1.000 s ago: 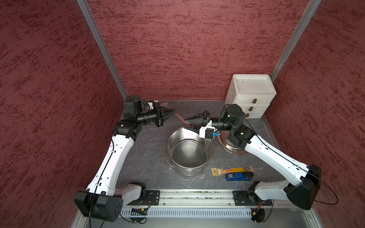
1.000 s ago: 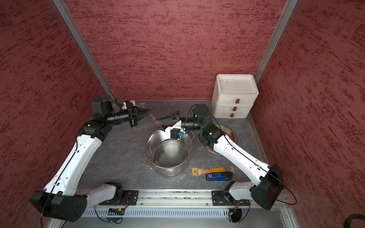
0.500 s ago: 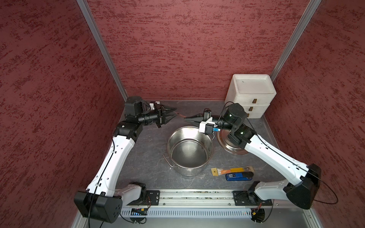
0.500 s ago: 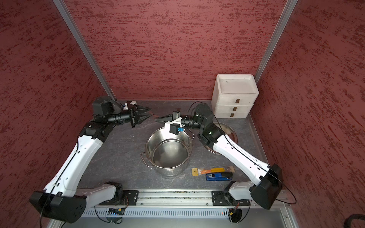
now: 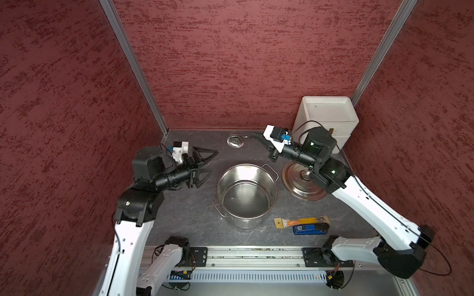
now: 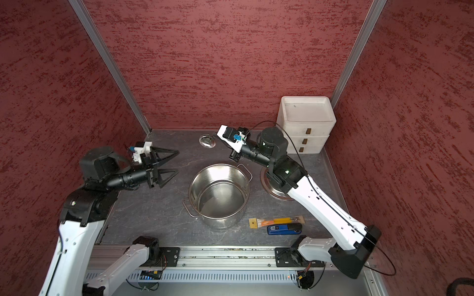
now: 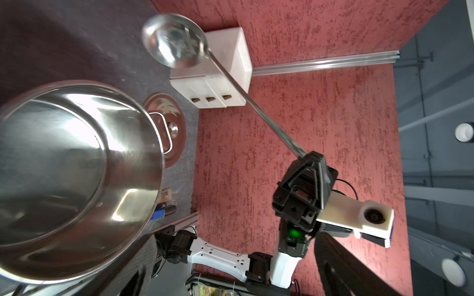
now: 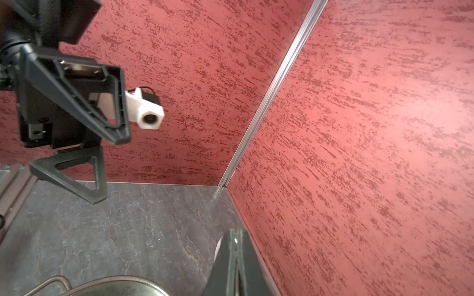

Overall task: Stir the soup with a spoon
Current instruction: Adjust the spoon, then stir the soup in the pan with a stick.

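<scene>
while the right pincer is clamped tight on the spoon at the far end of its thin handle, the left pincer stands wide with nothing between its fingers, off to the left of the pot and apart from it. the spoon reaches out from the right pincer along the back of the worktop, with its round shiny bowl behind the pot, not over it, in both top views; whether the bowl touches the worktop i cannot tell. the left wrist view shows the spoon whole, its handle running straight into the closed tips of the right pincer. the right wrist view shows the left pincer with its two fingers spread. the pot stands upright and uncovered in the middle of the worktop, shiny inside. its lid lies flat just to the right of it, partly under the right arm. a white drawer box sits in the back right corner. nearer the front, right of the pot, an orange packet and a blue gadget lie side by side.
</scene>
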